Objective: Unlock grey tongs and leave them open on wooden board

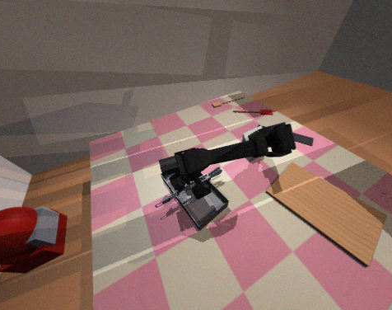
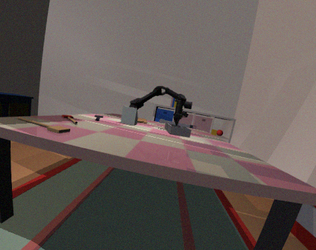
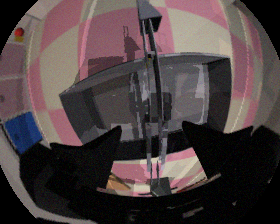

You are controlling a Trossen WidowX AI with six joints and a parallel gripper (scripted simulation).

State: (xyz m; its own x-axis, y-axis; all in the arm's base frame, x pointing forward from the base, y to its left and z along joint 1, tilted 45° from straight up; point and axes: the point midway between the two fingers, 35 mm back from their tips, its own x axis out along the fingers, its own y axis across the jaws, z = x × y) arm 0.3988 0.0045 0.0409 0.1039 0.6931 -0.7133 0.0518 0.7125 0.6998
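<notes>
The grey tongs lie across the roasting tin, with both ends reaching past its rims. Their two long arms lie close together. The dark tin stands on the checked table. My gripper is open and points down over the tin. In the wrist view its fingertips stand on either side of the tongs' arms, with nothing gripped; their exact height over the tongs cannot be told. The wooden board lies flat on the table, apart from the tin, to its right in the top view.
A pale grey block stands near the arm's base, with a dark flat piece beyond it. A wooden flat-headed tool and a red-ended tool lie at the table's far side. A red rounded object is off the table.
</notes>
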